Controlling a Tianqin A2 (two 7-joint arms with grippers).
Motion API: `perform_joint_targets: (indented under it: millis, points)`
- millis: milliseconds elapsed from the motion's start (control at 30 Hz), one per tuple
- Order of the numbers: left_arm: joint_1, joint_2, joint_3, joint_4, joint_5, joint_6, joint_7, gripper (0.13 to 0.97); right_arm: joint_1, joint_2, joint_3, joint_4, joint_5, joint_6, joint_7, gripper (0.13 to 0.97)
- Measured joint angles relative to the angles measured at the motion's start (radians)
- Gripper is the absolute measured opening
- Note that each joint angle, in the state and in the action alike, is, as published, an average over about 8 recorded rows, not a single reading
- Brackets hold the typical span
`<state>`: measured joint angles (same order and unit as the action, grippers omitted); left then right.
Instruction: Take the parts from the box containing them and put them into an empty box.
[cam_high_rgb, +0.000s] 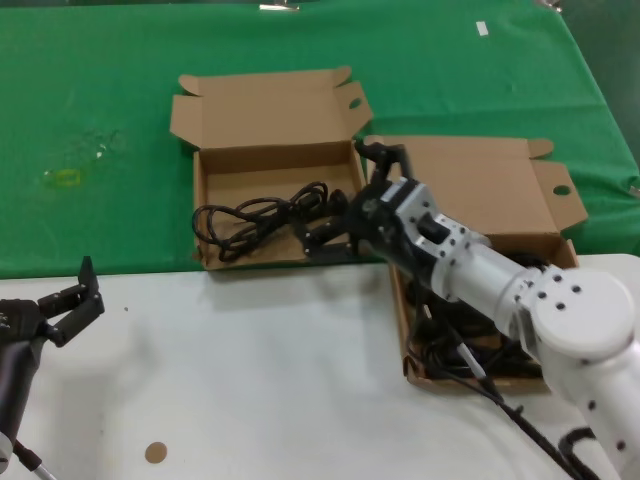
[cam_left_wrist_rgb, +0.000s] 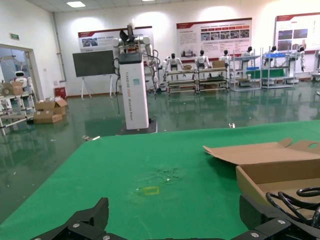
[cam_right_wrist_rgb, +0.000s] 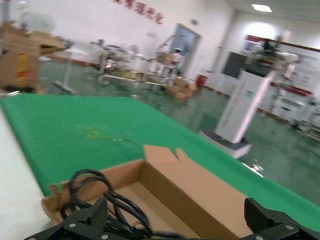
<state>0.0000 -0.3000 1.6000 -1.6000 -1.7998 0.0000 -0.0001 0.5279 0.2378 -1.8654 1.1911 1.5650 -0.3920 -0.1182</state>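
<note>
Coiled black power cables (cam_high_rgb: 262, 219) lie in the left shallow brown cardboard box (cam_high_rgb: 205, 215), where the right pincer (cam_high_rgb: 322, 238) hangs wide open, empty, above them; left pincer (cam_high_rgb: 70, 300) idles open, well apart.

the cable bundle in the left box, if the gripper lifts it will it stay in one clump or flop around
Probably floppy: the cable bundle lies in loose, uneven loops, one draping over the left box wall, so strands would likely dangle. It may snag on that cardboard edge. It looks light, though the plug ends could swing. The right gripper is open above it; the left gripper waits apart.
</note>
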Motion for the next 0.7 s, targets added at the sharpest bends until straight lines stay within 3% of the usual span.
perform_joint_targets:
  millis: [300,700]
  points:
    - [0.0,0.0,0.0,0.0,0.0,0.0,0.0,0.931,-0.162,0.019,0.082,0.126,0.073,0.121,0.037,0.966]
    - [0.0,0.0,0.0,0.0,0.0,0.0,0.0,0.966,-0.381,0.045,0.191,0.295,0.169,0.283,0.085,0.966]
